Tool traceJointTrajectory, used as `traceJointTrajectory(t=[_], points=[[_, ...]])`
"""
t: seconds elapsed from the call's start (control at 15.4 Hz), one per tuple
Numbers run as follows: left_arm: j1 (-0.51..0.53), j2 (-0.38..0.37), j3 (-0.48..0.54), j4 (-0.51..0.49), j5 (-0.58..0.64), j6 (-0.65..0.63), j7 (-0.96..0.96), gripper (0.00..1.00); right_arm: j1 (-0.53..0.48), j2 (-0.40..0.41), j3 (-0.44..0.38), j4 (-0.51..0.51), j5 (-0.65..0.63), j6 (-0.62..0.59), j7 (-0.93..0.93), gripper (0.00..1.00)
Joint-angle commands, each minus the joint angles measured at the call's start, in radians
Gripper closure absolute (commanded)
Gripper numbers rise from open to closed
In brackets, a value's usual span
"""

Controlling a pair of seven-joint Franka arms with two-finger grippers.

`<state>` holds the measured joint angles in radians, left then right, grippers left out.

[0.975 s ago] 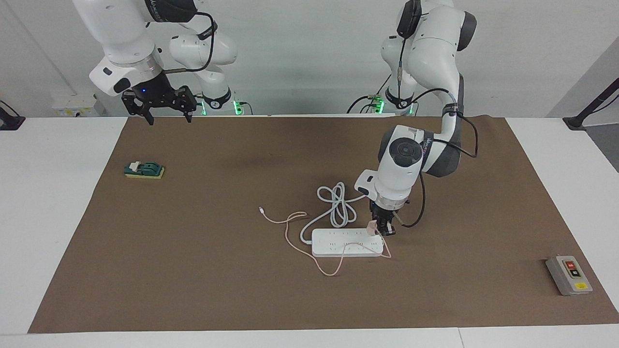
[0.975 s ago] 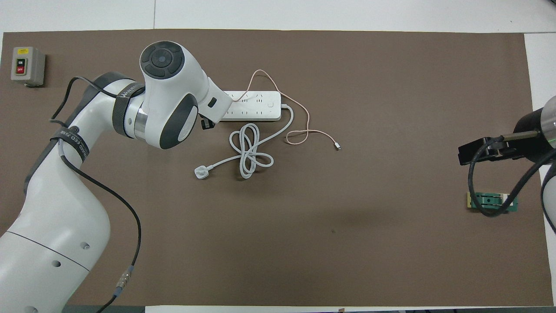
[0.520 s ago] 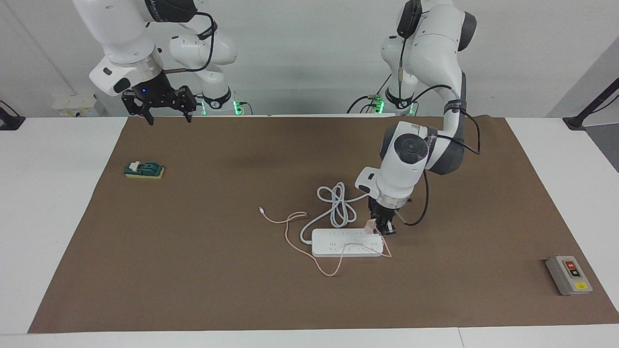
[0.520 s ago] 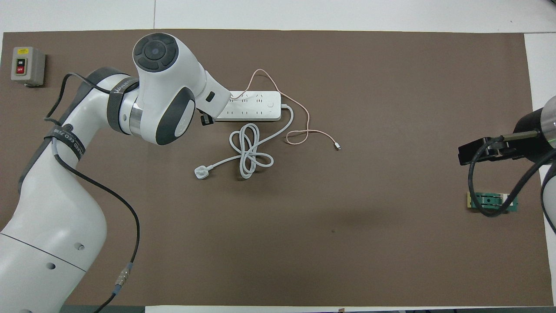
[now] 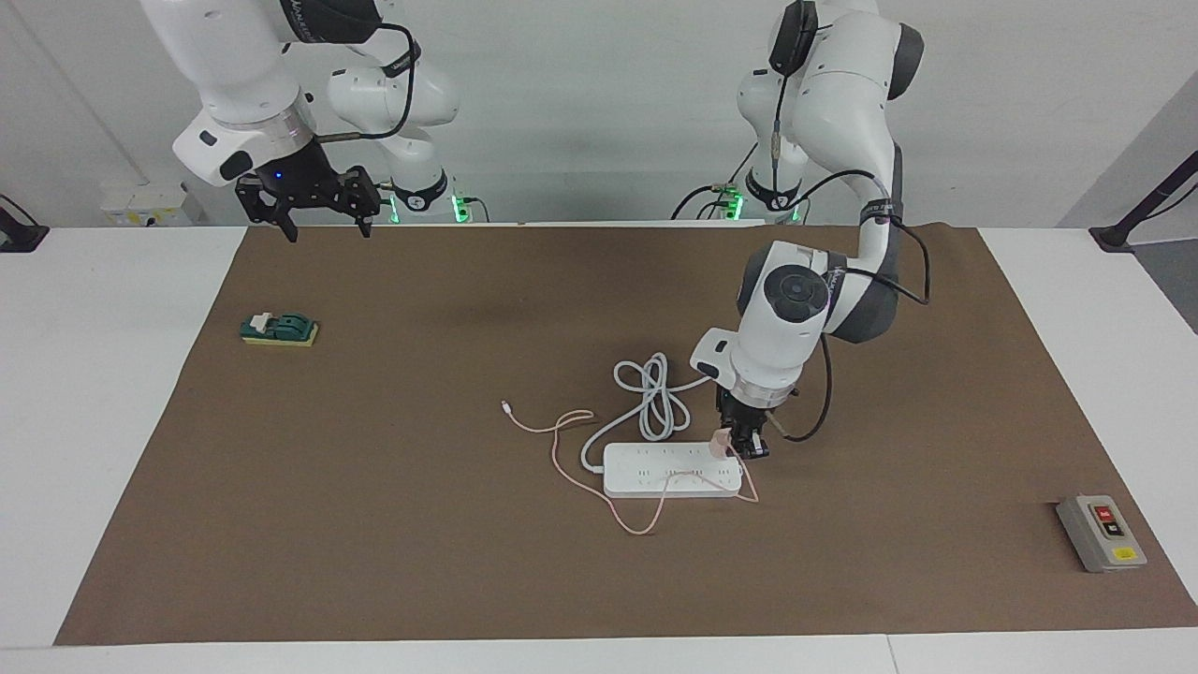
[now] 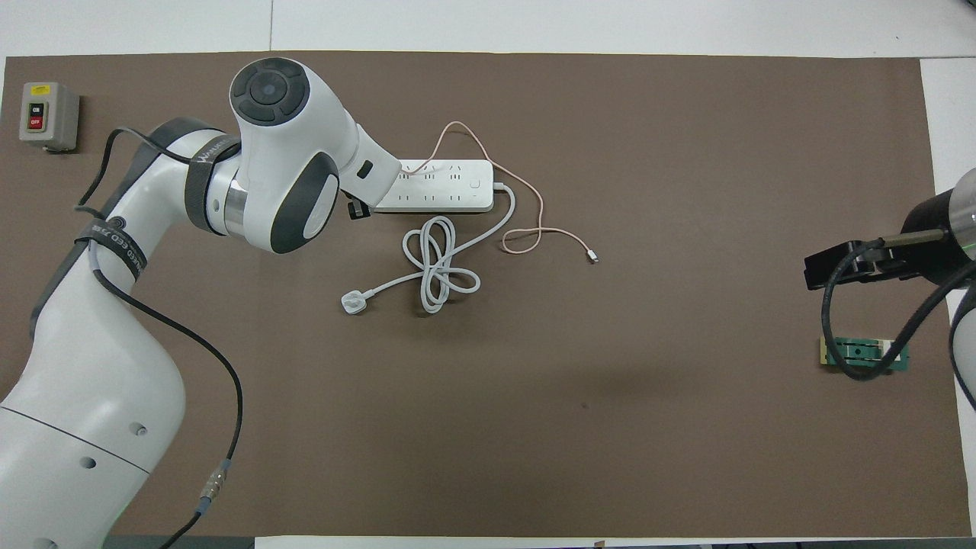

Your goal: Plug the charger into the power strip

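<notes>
The white power strip [image 5: 669, 470] [image 6: 442, 185] lies flat in the middle of the brown mat, its thick white cord [image 5: 655, 398] coiled on the side nearer the robots. The small pale-pink charger [image 5: 719, 443] sits at the strip's end toward the left arm, held just over the strip's top. My left gripper [image 5: 741, 449] points down and is shut on it. The charger's thin pink cable [image 5: 646, 510] [image 6: 526, 229] drapes across the strip and trails over the mat. In the overhead view the left wrist hides the charger. My right gripper [image 5: 326, 225] waits open, raised over the mat's end on the right arm's side.
The strip's white three-pin plug [image 6: 352, 303] lies on the mat nearer the robots. A grey button box [image 5: 1101, 532] [image 6: 47, 116] stands at the left arm's end. A small green part [image 5: 279, 329] [image 6: 862, 354] sits at the right arm's end.
The left arm's wrist has shifted a little toward the button box end, while the charger stays at the strip's end. The right arm has not moved.
</notes>
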<state>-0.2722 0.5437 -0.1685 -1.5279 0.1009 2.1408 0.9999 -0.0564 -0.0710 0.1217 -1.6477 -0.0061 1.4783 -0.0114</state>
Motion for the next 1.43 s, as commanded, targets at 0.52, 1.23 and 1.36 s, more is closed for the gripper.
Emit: traceJointTrajectory(t=[0.52,1.23,1.36], points=[[0.019,-0.011,-0.002,-0.044,0.06,0.034,0.013,1.0,-0.016,-0.023,0.004,-0.021,0.018,-0.006,-0.022,0.0],[0.016,-0.018,-0.023,-0.052,0.045,-0.03,0.014,1.0,-0.016,-0.023,0.004,-0.021,0.018,-0.006,-0.022,0.0],[0.018,-0.018,-0.028,-0.055,0.043,-0.029,0.014,1.0,-0.016,-0.023,0.004,-0.021,0.018,-0.006,-0.022,0.0]])
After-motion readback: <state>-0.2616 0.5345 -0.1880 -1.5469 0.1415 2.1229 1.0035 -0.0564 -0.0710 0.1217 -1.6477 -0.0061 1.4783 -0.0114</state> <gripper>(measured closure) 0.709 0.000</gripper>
